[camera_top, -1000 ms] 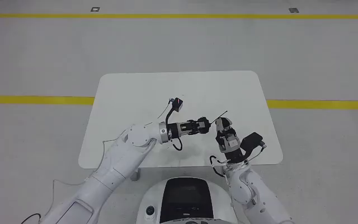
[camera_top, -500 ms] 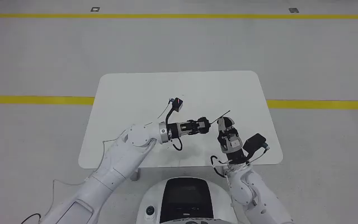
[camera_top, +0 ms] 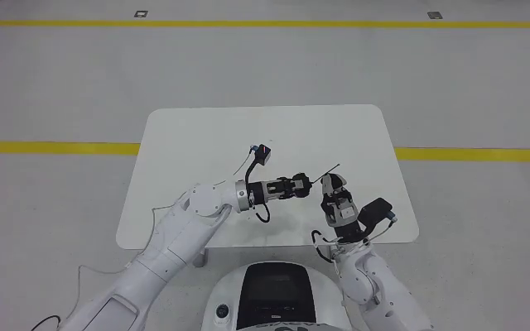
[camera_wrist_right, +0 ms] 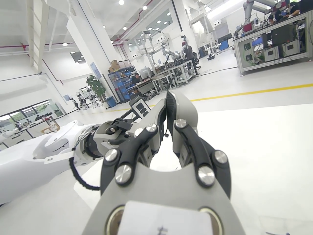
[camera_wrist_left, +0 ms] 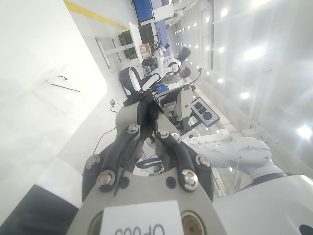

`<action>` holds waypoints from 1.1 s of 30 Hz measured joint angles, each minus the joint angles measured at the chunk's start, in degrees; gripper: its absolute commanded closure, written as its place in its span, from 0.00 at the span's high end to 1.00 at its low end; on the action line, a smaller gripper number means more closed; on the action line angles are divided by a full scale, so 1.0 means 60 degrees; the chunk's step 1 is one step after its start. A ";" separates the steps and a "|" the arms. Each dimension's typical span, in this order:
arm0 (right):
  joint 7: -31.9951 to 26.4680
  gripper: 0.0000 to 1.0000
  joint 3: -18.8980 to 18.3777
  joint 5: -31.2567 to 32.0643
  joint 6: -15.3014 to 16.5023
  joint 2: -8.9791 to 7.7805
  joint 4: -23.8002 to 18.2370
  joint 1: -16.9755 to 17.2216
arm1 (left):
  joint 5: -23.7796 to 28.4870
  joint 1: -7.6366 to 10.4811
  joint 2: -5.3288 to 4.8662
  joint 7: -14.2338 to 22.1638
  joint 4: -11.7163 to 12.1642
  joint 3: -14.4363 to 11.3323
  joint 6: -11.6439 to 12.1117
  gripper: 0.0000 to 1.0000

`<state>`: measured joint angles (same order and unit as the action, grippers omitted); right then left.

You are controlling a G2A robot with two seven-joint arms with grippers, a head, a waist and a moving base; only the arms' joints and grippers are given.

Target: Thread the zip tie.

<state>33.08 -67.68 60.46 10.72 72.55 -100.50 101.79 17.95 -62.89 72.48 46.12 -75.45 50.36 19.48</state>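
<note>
White table (camera_top: 207, 141) is being flanked left and right by a yellow floor line (camera_top: 66, 147); a second yellow line (camera_top: 248, 22) is being noted farther off.

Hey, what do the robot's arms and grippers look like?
Both arms are glossy white rounded shells with black cable loops at the wrists. The left gripper and right gripper have grey fingers, black linkages, silver pins, white labels.

zip tie (camera_top: 330, 170) faint, ends perhaps hidden
</note>
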 measured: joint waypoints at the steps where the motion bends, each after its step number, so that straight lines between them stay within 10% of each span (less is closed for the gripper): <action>1: 0.0000 0.00 0.0000 0.0003 -0.0012 0.0004 0.0006 -0.0002 | 0.0000 0.0000 0.0000 0.0000 0.0000 0.0000 0.0000 0.00; 33: 0.0028 0.00 -0.0097 -0.0051 0.0068 0.0090 -0.0014 0.0006 | 0.0000 0.0000 0.0000 0.0000 0.0000 0.0000 0.0000 0.00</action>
<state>33.25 -68.26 60.16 11.13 73.09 -100.58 101.82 17.95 -62.89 72.48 46.12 -75.45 50.36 19.48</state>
